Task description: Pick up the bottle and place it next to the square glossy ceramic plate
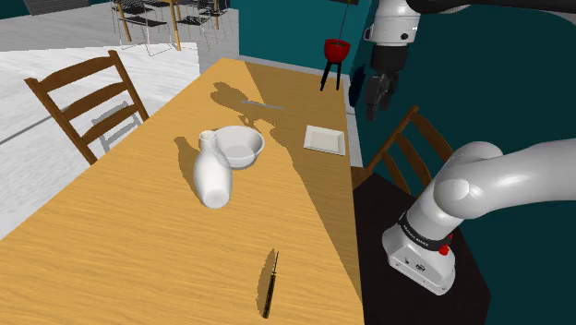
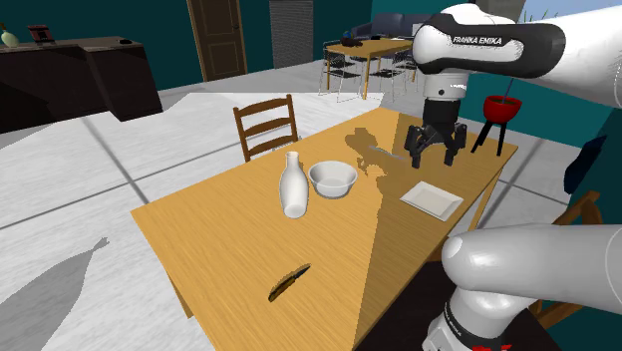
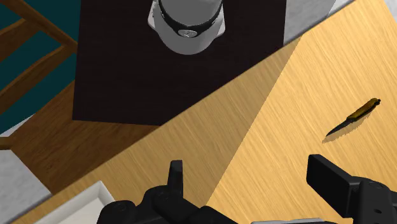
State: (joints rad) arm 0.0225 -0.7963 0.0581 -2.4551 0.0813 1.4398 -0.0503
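The light wooden table [image 1: 111, 231] carries one white bottle [image 1: 212, 175], one white round bowl [image 1: 242, 146], one white square plate [image 1: 325, 139], one knife with a wooden handle [image 1: 270, 282] and one red pot on black legs [image 1: 336, 48]. The bottle stands upright near the middle of the table, just beside the bowl and well apart from the plate, which lies by the table edge on the stand's side. The knife lies alone toward the table's near end in the shoulder view, and the red pot stands at the far corner. The black two-finger gripper [image 1: 374, 97] hovers over that same edge, near the plate, its fingers [image 3: 176, 175] spread wide, gripping nothing and touching nothing.
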